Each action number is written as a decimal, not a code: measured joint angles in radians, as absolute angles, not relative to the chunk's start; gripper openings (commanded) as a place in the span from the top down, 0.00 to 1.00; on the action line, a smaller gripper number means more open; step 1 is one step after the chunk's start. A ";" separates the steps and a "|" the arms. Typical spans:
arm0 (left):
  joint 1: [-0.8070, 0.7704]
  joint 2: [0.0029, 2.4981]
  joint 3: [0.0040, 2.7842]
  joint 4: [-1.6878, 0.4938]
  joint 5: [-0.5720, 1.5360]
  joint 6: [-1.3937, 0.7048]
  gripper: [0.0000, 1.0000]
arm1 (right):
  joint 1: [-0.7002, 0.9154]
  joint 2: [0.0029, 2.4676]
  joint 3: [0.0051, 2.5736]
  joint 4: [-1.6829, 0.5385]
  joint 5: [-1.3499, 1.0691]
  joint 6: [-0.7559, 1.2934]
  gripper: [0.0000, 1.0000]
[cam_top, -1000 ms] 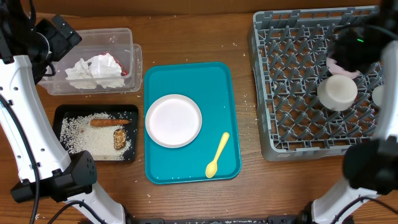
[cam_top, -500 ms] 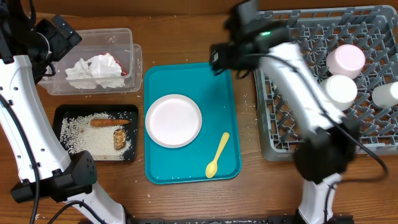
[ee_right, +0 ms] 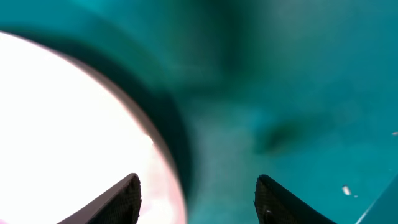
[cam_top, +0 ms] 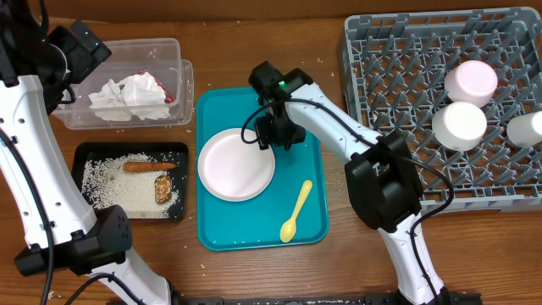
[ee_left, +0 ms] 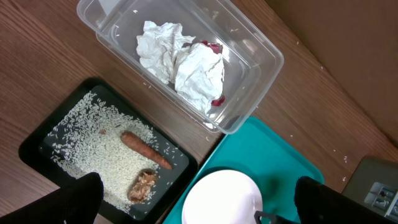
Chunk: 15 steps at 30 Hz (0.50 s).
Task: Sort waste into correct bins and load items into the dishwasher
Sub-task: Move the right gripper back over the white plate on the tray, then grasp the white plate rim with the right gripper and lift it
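Note:
My right gripper (cam_top: pixel 275 134) is open and low over the teal tray, at the upper right rim of the white-pink plate (cam_top: pixel 236 163). In the right wrist view (ee_right: pixel 198 200) one finger is over the plate (ee_right: pixel 74 124) and the other over the tray. The yellow spoon (cam_top: pixel 295 211) lies on the tray. Three pale cups sit in the grey rack (cam_top: pixel 398 102). My left gripper (ee_left: pixel 200 202) is open and empty, high above. Napkin (ee_left: pixel 180 65) and red wrapper (ee_left: pixel 214 48) lie in the clear tub (cam_top: pixel 182 63).
The black tray (cam_top: pixel 80 157) holds rice crumbs, the carrot stick (cam_top: pixel 148 167) and the brown chunk (cam_top: pixel 163 191). The teal tray (cam_top: pixel 309 110) lies between the bins and the rack. The right arm stretches across the tray's right side. A few crumbs dot the wooden table.
My right arm has swung from the rack at the far right across to the teal tray and come down at the plate's rim. The left arm has not moved.

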<state>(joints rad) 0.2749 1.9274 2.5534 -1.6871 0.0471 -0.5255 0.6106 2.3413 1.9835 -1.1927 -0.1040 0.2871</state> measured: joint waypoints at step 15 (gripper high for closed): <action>0.275 1.927 2.553 -1.687 0.047 -0.525 0.00 | 0.617 2.341 1.935 -1.160 -0.125 0.310 0.79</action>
